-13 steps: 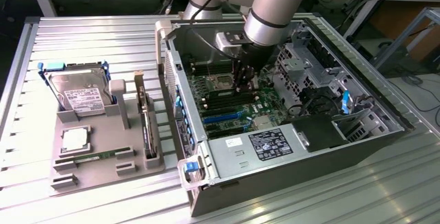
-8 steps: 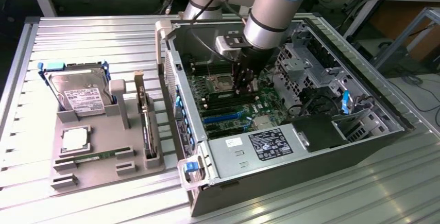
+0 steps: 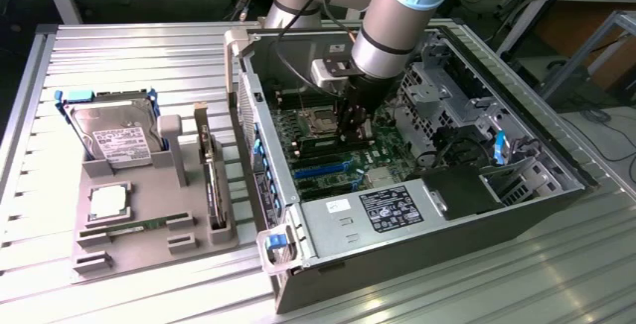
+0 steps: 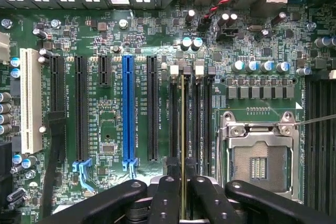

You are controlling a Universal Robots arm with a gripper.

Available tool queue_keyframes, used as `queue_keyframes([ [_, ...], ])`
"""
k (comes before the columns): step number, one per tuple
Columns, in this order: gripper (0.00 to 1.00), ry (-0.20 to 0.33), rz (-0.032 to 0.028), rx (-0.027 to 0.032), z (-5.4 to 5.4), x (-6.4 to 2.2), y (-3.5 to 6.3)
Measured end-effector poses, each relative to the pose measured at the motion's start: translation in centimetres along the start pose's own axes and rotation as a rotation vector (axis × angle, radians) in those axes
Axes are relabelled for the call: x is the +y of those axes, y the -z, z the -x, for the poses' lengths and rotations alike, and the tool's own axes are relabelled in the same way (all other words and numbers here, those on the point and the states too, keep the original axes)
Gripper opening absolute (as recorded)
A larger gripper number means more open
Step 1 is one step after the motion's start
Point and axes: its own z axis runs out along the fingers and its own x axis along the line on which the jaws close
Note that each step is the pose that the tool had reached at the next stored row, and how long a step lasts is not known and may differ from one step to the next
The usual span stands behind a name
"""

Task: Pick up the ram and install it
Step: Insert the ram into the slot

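A: Nearest first; we see the fingers [image 4: 167, 199] of the gripper [image 4: 182, 203] pinching the ram [image 4: 182, 129] edge-on, pressed on both its faces.
B: Agreed; its long axis runs straight away from the fingertips, parallel to the memory slots [image 4: 173, 114] and directly over one; seated or not, we cannot tell.
A: Exterior view; the gripper sits inside the computer case [image 3: 398, 216], above the motherboard [image 3: 328, 171].
B: Farther off, at the exterior view's left, the spare stick [image 3: 134, 227] lies on the tray [image 3: 149, 253], well apart.

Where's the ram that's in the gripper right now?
In the wrist view the ram is clamped edge-on in the gripper, over the memory slots, between the blue expansion slot and the empty processor socket.
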Motion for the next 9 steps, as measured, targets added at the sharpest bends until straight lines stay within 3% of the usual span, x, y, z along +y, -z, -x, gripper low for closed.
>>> queue_keyframes([
  [9,0.14,0.0,0.0004,0.0,0.0,0.01,0.17],
])
